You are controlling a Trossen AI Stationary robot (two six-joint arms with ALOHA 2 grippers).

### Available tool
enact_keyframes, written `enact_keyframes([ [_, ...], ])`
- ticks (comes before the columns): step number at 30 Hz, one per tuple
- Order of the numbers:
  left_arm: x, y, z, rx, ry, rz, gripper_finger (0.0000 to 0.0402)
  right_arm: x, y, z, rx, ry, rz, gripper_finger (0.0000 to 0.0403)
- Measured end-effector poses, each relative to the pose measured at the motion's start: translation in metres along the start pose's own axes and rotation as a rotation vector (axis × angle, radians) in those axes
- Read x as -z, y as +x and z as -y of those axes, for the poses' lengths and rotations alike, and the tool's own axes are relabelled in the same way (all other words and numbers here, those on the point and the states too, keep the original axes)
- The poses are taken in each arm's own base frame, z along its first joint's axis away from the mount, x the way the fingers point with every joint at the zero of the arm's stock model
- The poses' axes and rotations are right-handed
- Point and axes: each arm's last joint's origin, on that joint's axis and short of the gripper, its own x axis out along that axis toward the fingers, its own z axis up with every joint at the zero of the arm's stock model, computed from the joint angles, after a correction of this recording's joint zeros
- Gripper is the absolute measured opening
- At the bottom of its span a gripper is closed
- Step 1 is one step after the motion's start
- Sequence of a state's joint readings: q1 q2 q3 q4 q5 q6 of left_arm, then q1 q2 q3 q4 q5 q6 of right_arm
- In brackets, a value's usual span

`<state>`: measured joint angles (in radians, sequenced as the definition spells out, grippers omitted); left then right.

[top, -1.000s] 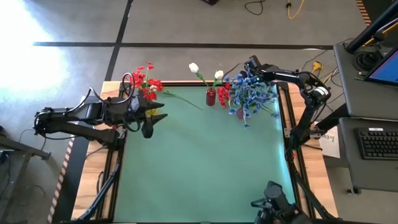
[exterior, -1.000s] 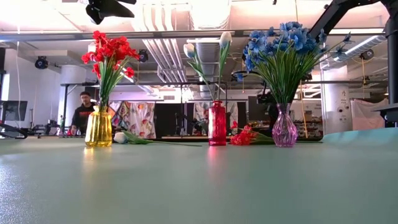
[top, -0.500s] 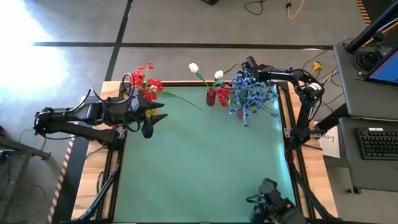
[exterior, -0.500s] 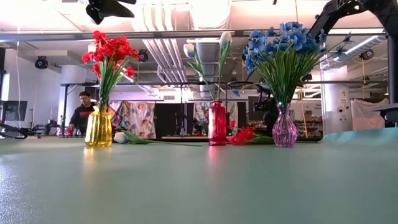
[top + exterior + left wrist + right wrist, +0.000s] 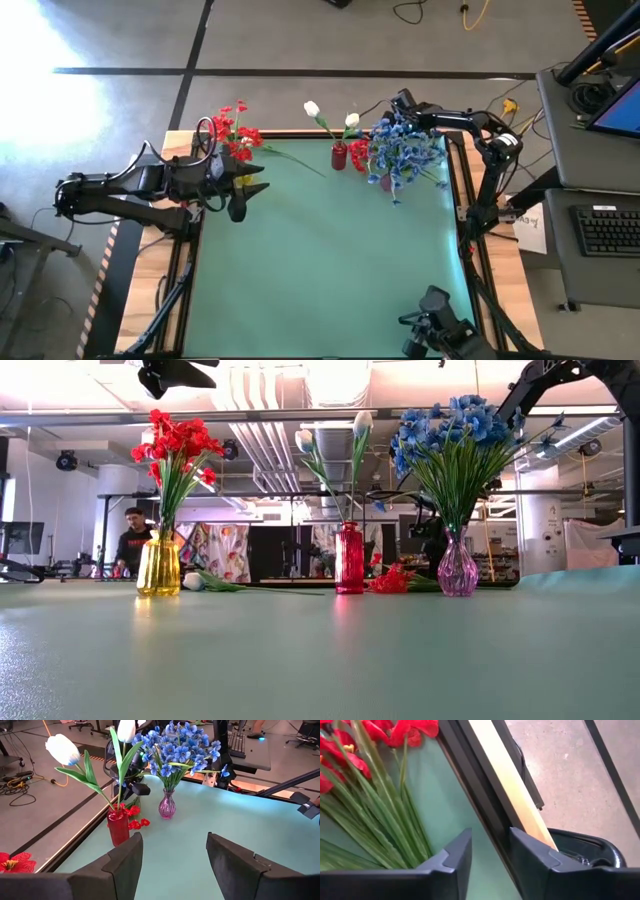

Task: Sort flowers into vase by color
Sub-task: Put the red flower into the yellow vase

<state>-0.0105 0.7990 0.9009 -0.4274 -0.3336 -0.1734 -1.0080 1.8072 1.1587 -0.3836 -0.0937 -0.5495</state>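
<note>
Right wrist view has the right gripper (image 5: 487, 857) down at the table's back edge, fingers narrowed but with a gap, nothing clamped yet. The red flowers (image 5: 355, 780) lie just beside it on the mat, probably the pick target since they belong in the yellow vase (image 5: 159, 565). The left gripper (image 5: 172, 852) waits open near that vase.

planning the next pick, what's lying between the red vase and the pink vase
A loose red flower lies on the mat between the red vase and the pink vase, clearest in the low view.
</note>
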Motion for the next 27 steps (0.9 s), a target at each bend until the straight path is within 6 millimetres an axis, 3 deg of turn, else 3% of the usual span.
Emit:
enact_keyframes([
  [14,0.0,0.0,0.0,0.0,0.0,0.0,0.0207,0.0,-0.002,0.0,-0.005,0.03,0.006,0.0014],
  [27,0.0,0.0,0.0,0.0,0.0,0.0,0.0207,0.0,-0.02,-0.003,-0.03,0.028,-0.004,0.0008],
])
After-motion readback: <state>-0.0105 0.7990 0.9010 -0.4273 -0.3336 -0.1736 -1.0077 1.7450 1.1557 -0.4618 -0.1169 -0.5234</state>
